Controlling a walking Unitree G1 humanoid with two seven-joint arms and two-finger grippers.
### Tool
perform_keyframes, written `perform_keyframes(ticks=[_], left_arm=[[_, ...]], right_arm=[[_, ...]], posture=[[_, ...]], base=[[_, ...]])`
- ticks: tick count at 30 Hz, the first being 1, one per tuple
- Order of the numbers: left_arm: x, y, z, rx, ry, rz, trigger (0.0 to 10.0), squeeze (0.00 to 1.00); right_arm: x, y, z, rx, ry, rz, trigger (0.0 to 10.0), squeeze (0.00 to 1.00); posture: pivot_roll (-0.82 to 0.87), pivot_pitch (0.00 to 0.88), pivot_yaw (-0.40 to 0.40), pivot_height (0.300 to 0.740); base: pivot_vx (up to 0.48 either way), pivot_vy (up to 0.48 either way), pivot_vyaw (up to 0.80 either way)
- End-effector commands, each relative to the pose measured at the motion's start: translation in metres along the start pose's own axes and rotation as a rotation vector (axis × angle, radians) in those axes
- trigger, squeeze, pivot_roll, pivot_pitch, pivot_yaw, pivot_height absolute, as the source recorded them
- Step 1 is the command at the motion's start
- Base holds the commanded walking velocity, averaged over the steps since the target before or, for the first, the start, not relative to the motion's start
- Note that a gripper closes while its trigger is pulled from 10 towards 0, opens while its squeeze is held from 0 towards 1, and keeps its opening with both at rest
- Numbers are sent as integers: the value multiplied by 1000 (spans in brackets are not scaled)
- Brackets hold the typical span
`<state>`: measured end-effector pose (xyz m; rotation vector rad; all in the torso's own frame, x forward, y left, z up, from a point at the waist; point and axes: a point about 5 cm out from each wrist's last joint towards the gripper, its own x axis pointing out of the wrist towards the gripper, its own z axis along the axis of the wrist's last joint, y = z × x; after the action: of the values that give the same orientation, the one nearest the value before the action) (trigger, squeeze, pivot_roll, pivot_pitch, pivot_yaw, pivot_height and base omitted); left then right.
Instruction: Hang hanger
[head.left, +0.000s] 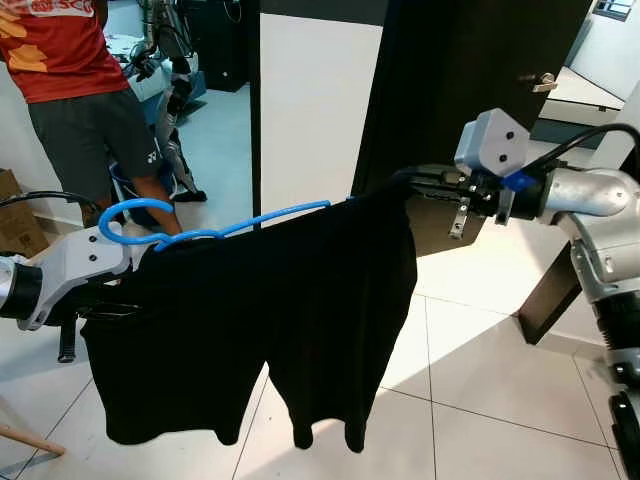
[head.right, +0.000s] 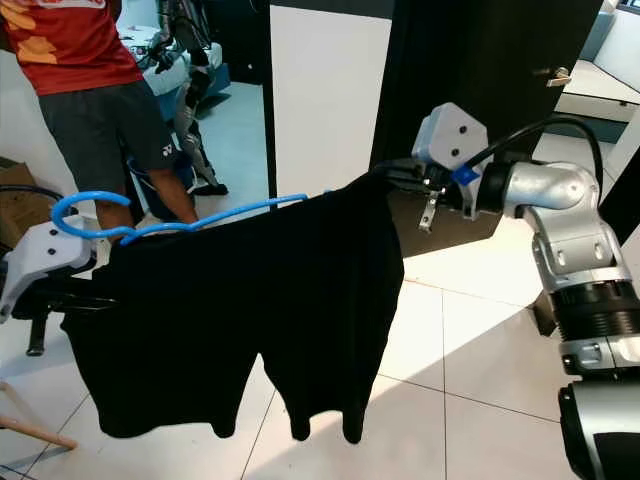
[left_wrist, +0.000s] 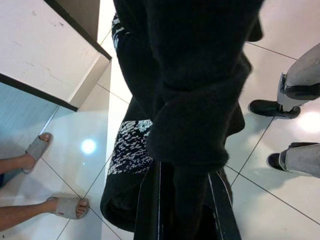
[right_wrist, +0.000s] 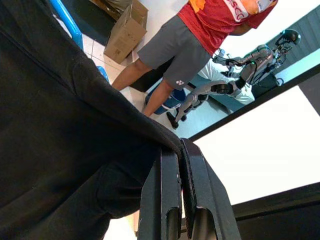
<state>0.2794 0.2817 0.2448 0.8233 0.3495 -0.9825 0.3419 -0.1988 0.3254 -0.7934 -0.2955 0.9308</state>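
A blue plastic hanger is held up in the air, its hook toward my left arm. A black garment is draped over it and hangs down to about knee height. My left gripper is shut on the garment's left edge, and black cloth is bunched between its fingers in the left wrist view. My right gripper is shut on the garment's right shoulder. There the cloth is pinched at its fingertips, and the hanger's end under it is hidden.
A person in a red shirt and grey shorts stands at the back left, beside another robot. Behind the garment are a white wall panel and a dark door with a handle. A cardboard box sits at the far left.
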Motion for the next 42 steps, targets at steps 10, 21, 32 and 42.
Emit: perform_keyframes(ticks=[10, 21, 32, 42], left_arm=[[36, -24, 1, -25, 1, -111, 10000, 0], [55, -7, -7, -104, 55, 133, 10000, 0], [35, -12, -38, -78, 272, 154, 10000, 0], [36, -22, -41, -87, 284, 117, 10000, 0]], right_arm=[[18, 3, 47, 17, -243, 80, 0, 0], [40, 45, 58, 56, -309, 296, 0, 0], [20, 16, 33, 47, -163, 121, 0, 0], [3, -8, 22, 32, -88, -28, 0, 0]], posture=[[26, 0, -93, 740], [24, 0, -95, 740], [32, 0, -96, 740], [39, 0, -93, 740]], base=[[0, 0, 0], [0, 0, 0], [0, 0, 0], [0, 0, 0]])
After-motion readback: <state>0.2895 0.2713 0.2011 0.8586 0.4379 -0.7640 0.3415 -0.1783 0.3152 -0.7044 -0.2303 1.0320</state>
